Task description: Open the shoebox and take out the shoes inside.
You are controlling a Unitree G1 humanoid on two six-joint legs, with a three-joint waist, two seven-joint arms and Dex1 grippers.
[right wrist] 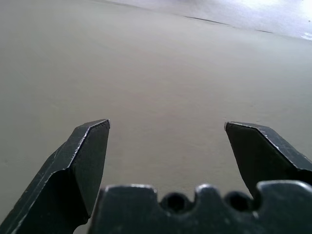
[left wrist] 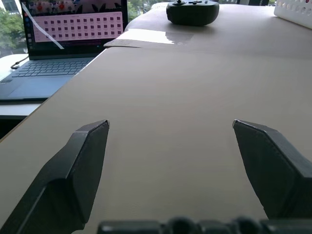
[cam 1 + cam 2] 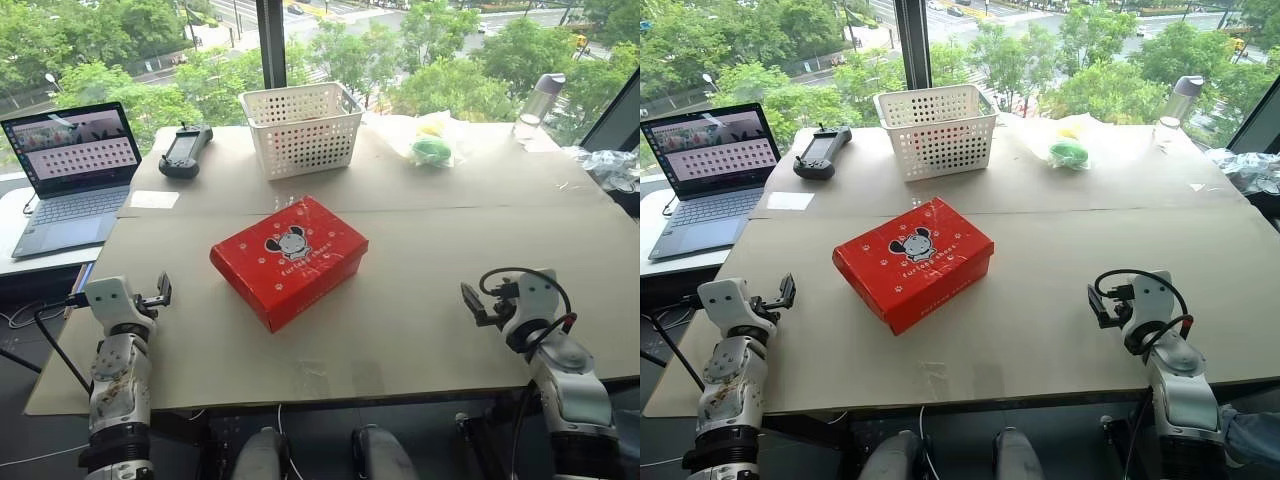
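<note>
Head cam: shoebox (image 3: pixel 288 260) sits closed, lid down, roughly mid-counter (image 3: pixel 420 300) on the cardboard sheet, turned at an angle, mouse logo facing up. Shoes can't be seen with the lid shut. White basket (image 3: pixel 301 128) stands behind the box toward the window, apart from it. Black handheld controller (image 3: pixel 185 151) lies off to the left of the basket, laptop (image 3: pixel 72 175) further left on a separate surface, screen on. Green and yellow items in a clear bag (image 3: pixel 432 142) to the right of the basket, bottle (image 3: pixel 539 105) at the far right edge. Left claw (image 3: pixel 160 291) hovers over the near-left edge of the counter, well apart from the box, nothing in it. Right claw (image 3: pixel 472 302) is over the near-right part of the counter, also well apart from the box, nothing in it.

Left wrist cam: left claw's 2 fingers (image 2: pixel 78 170) spread wide, bare cardboard between them, holding nothing. Laptop and controller are ahead in the background, plus a corner of the basket.

Right wrist cam: right claw's 2 fingers (image 1: pixel 83 161) spread wide too, only plain cardboard surface between and beyond them, holding nothing.
</note>
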